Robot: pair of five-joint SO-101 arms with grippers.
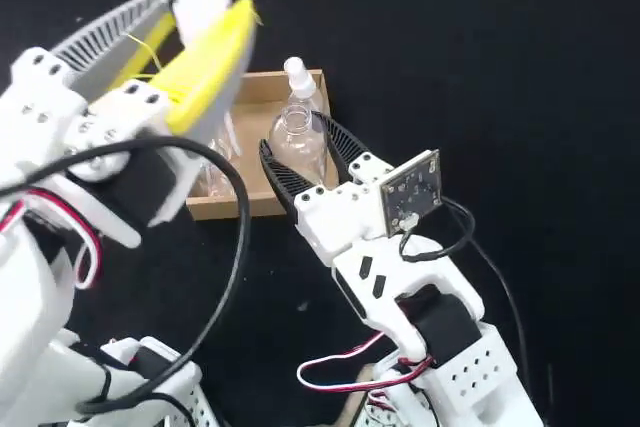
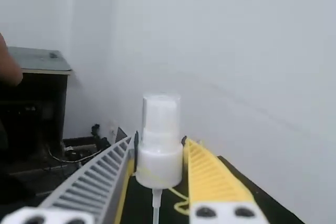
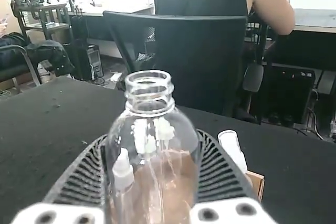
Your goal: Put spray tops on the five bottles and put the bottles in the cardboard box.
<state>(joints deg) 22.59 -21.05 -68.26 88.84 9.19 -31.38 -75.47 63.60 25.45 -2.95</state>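
The left gripper [image 2: 159, 148] is clamping a white spray top [image 2: 159, 124] between its grey and yellow fingers. The top is standing upright at the centre of the left wrist view, with its thin dip tube [image 2: 156, 208] hanging towards the bottom edge. The right gripper [image 3: 152, 153] is gripping the belly of a clear bottle [image 3: 151, 114] with its black ribbed jaws pressed against both sides. The bottle's threaded neck is standing open and uncapped at the centre of the right wrist view.

In the high view, that bottle is showing at frame centre, overlapping the right side of the cardboard box [image 1: 262, 205]. It is hanging clear of the black table. The left arm is holding its spray top in the upper left of the frame, well apart from the bottle's mouth. Capped bottles [image 1: 297, 77] are already sitting in the box, though their number is hard to make out.

The step in hand appears to be the capping of this open bottle. The next move is likely calling for the left arm to bring the top over the neck, thread the dip tube straight down the opening and seat the cap, while the right arm is keeping the bottle steady and upright. Boxing would follow.
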